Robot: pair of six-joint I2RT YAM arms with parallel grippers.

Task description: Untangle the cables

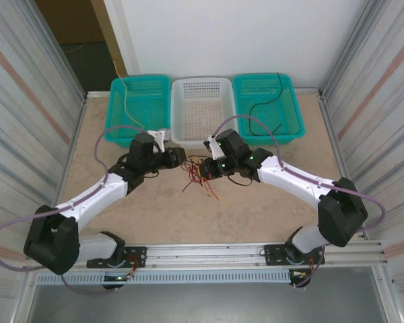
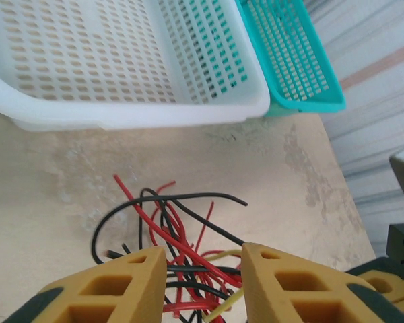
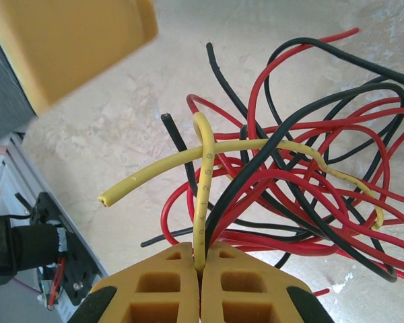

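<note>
Cables (image 1: 200, 176) hang in a loose red, black and pale yellow knot above the table (image 1: 269, 202), just in front of the white basket (image 1: 188, 140) and level with its middle. In the left wrist view the tangle (image 2: 175, 249) hangs over bare tabletop a little short of the basket's near rim (image 2: 121, 116), not touching it. Red and black strands loop over one another there, with free ends pointing toward the basket.

The left gripper (image 1: 178, 157) hangs in front of the basket's left half. Its fingers stand apart (image 2: 203, 259). The strands seen in the gap lie beyond the tips, and nothing looks pinched.

The right gripper (image 1: 212, 168) is in front of the basket's right half, at the tangle's edge. Its fingers are pressed together (image 3: 200, 250) on the yellow cable (image 3: 200, 188). That cable rises from the tips, bends into a hook and runs on through the red and black loops (image 3: 289, 182).

A teal basket (image 1: 121, 131) touching the white basket's left side holds one pale strand (image 1: 124, 101). Another teal basket (image 1: 293, 128), against its right side, holds one black strand (image 1: 266, 108).
</note>
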